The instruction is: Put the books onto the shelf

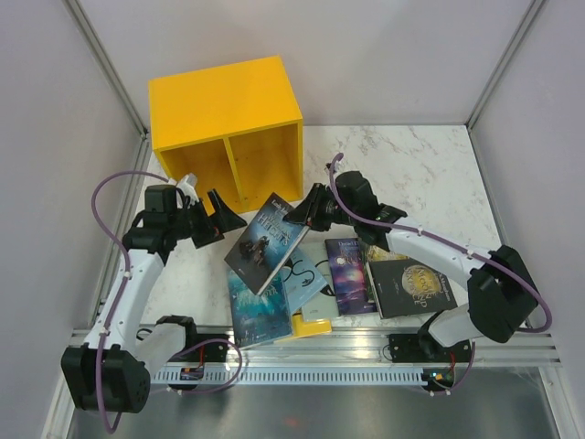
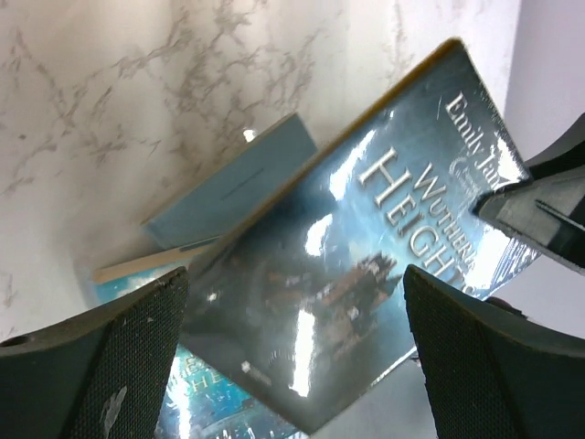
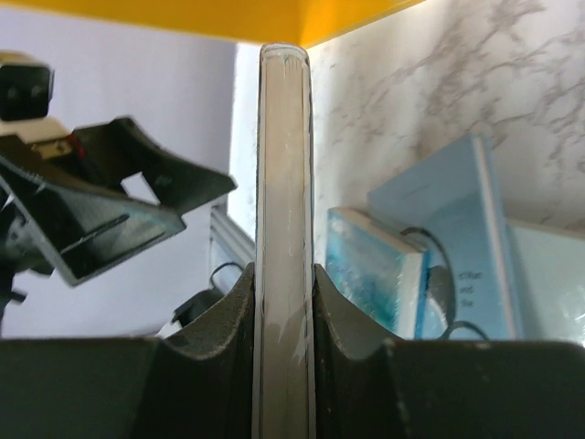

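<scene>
While the right gripper stood clamped on one edge of a dark blue book, that book hung tilted above the table, just in front of the yellow shelf. The left gripper hovered beside it, fingers wide apart. The other books lay flat on the table.
</scene>
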